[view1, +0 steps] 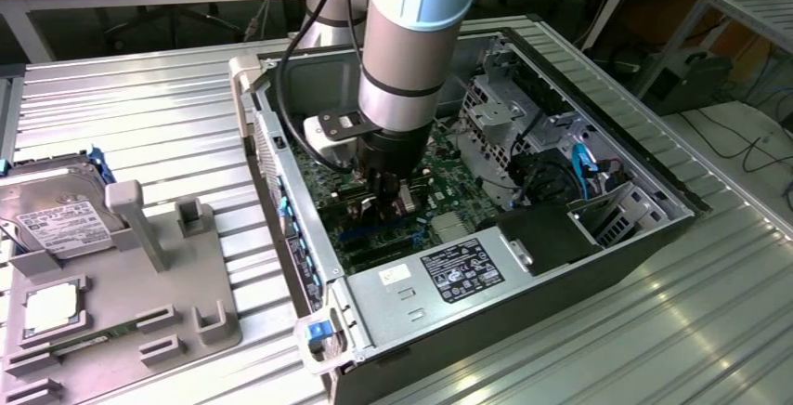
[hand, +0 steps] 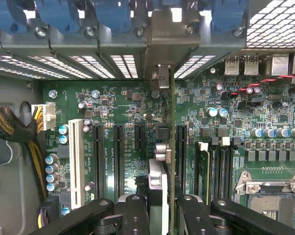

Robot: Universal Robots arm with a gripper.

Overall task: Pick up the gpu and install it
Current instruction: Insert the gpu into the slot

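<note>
Your gripper (hand: 159, 210) pinches the gpu (hand: 163, 161) edge-on, its bracket at the case's rear wall, above the motherboard (hand: 113, 98) slots; any misalignment could jam the card beside its slot.

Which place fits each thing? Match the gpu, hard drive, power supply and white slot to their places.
1 gpu
2 hard drive
3 power supply
4 white slot

A on the grey holder
B empty, on the motherboard
C clamped in the tool
D labelled, in the case's corner

Pairs: 1-C, 2-A, 3-D, 4-B.
</note>
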